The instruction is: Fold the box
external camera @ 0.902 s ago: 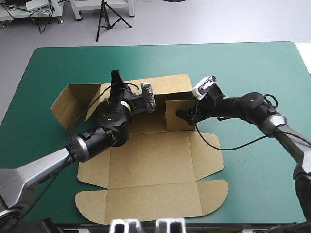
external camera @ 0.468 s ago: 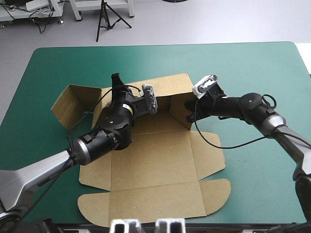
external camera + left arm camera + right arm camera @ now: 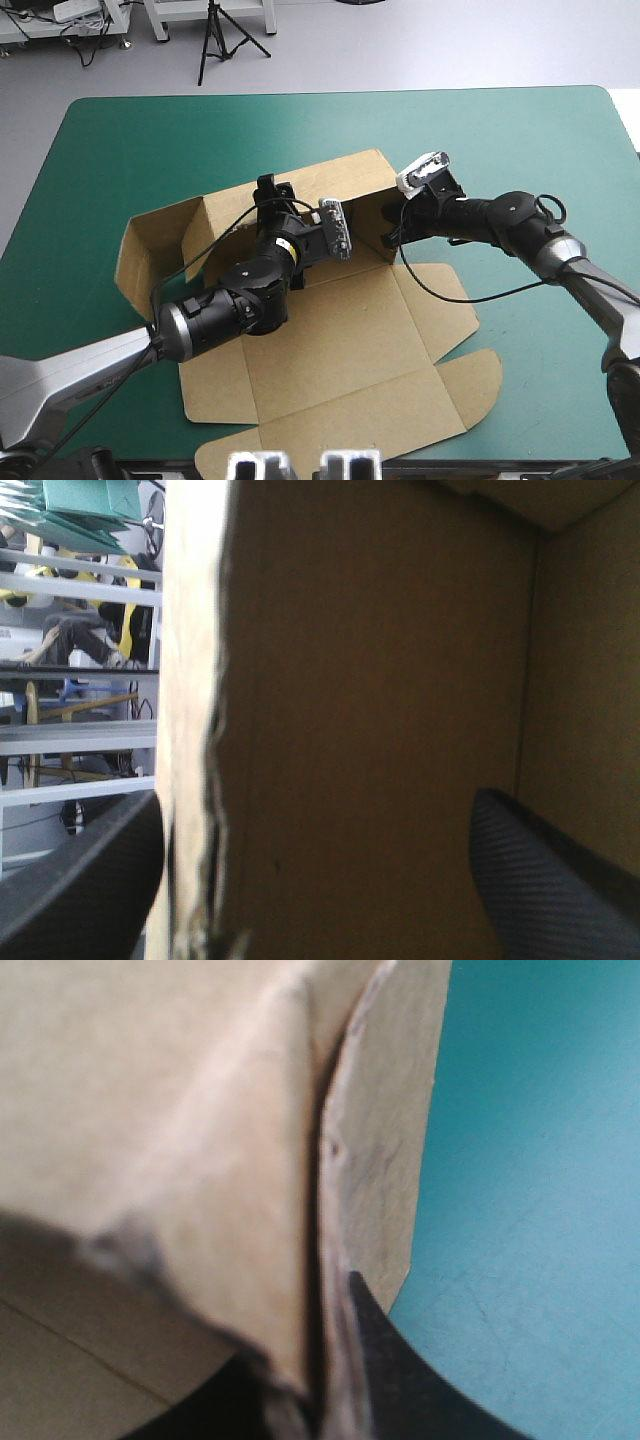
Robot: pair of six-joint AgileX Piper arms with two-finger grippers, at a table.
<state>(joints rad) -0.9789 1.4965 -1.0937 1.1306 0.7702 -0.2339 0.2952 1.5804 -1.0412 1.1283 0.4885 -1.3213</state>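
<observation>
The brown box (image 3: 340, 340) lies as a cut sheet on the teal-green cover. Its back wall (image 3: 335, 180) and left wall (image 3: 150, 250) stand raised, and the lid flaps lie flat toward the near edge. My left gripper (image 3: 272, 192) is at the back wall's inner side. In the left wrist view it (image 3: 320, 815) is open, its black fingers (image 3: 540, 880) standing either side of an upright board edge (image 3: 195, 730). My right gripper (image 3: 390, 228) is at the back wall's right end. In its wrist view it (image 3: 312, 1385) is shut on the box's side flap (image 3: 375, 1160).
The teal-green cover (image 3: 520, 140) shows broadly beyond the box and to its right. The front lid flap (image 3: 330, 430) reaches close to the table's near edge. My left arm lies across the sheet's left half.
The left gripper has opened and moved right along the back wall. The right gripper closed on the side flap just before. The whole sheet has turned and slid right, and the left wall stands higher.
</observation>
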